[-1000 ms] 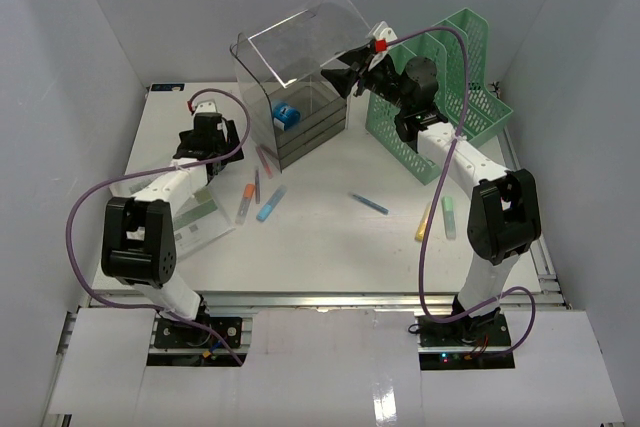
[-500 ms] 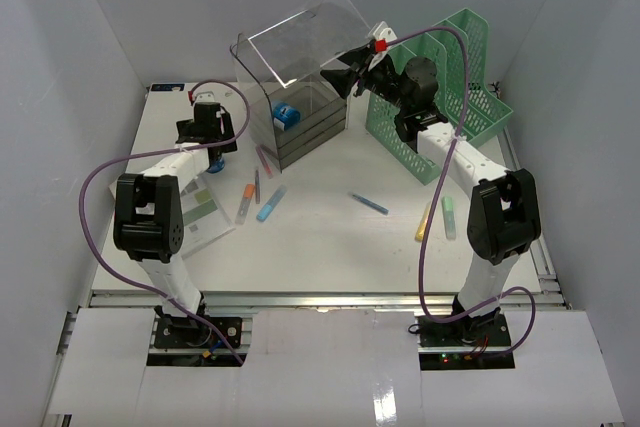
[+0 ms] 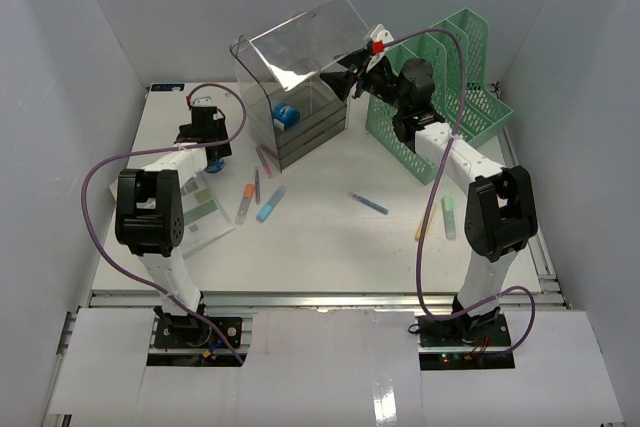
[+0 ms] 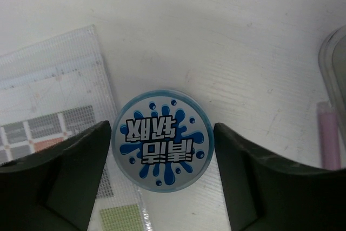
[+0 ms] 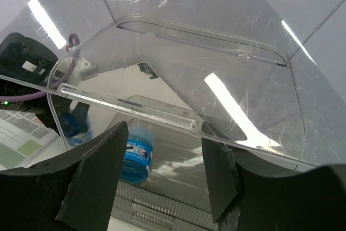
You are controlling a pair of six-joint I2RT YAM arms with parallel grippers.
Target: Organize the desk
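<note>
Desk (image 3: pixel 330 237) — flat matte white; round glossy blue-splash lid (image 4: pixel 162 139).

white arms, black joints, purple cables, black gripper fingers

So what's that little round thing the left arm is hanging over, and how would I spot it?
Start at the clear plastic box at the back of the desk, then look left. There a small round tub stands between the left arm's open fingers, its edge on a mesh pouch. Its lid shows blue splashes and bold lettering, unlike the slim pens nearby.
</note>
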